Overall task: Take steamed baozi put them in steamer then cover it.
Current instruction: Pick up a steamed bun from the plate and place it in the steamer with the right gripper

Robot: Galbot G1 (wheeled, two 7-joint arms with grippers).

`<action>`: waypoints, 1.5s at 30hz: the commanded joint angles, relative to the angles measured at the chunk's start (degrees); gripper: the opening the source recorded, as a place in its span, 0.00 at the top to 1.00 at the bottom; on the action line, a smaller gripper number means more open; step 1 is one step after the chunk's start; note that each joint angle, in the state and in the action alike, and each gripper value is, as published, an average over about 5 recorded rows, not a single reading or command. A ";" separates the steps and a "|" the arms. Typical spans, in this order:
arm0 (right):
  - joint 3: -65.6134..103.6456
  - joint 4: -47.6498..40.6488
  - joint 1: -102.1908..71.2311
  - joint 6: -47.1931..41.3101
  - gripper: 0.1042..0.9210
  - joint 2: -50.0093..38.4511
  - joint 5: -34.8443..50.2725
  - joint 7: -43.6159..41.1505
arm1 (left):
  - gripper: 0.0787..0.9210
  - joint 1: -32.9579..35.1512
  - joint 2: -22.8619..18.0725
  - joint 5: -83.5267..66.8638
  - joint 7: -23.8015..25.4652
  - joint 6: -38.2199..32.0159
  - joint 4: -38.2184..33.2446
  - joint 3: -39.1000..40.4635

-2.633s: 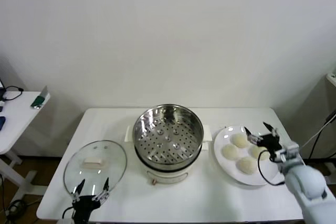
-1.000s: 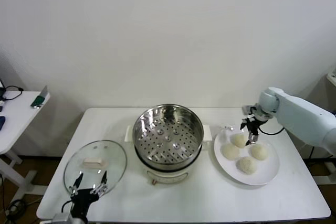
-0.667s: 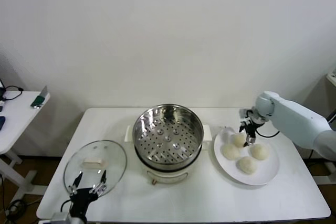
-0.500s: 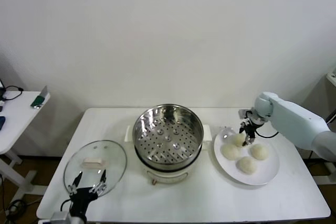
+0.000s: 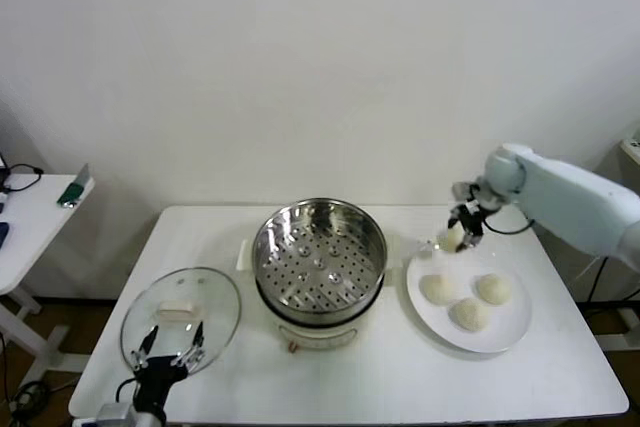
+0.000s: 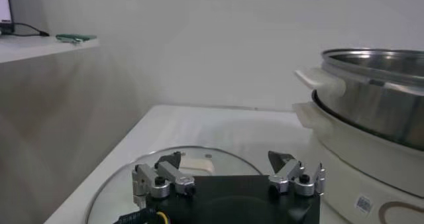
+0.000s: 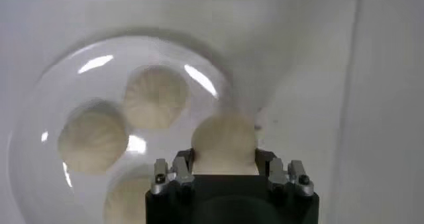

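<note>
My right gripper (image 5: 457, 234) is shut on one cream-white baozi (image 5: 451, 237) and holds it lifted above the far left edge of the white plate (image 5: 510, 325). In the right wrist view the baozi (image 7: 223, 141) sits between the gripper (image 7: 224, 158) jaws, above the plate (image 7: 40, 132). Three baozi (image 5: 439, 289) stay on the plate, also in the wrist view (image 7: 156, 97). The steel steamer (image 5: 320, 259) stands mid-table with its perforated tray bare; it shows in the left wrist view (image 6: 371, 93). My left gripper (image 5: 165, 349) is open and idle at the front left, by the lid.
The clear glass lid (image 5: 182, 317) with a pale handle lies flat on the table left of the steamer, also in the left wrist view (image 6: 199, 166). A side table (image 5: 30, 217) with small items stands at far left.
My right gripper came down on the far-left baozi on the plate, shut on it and lifted it up off the plate. The left arm moved only slightly.
</note>
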 commanded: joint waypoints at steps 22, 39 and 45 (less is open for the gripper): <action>-7.82 11.14 1.70 19.22 0.36 22.19 -24.54 17.09 | 0.12 0.45 -0.32 0.14 -0.31 0.42 -1.94 -0.86; -5.29 0.24 -5.60 22.47 0.36 26.87 -27.29 19.14 | 0.12 1.53 -0.48 -0.10 -0.55 0.19 -2.87 -1.02; -5.63 -0.01 -3.35 24.47 0.24 26.35 -23.75 18.78 | 0.12 1.57 -0.44 -0.09 -0.50 0.42 -3.16 -0.94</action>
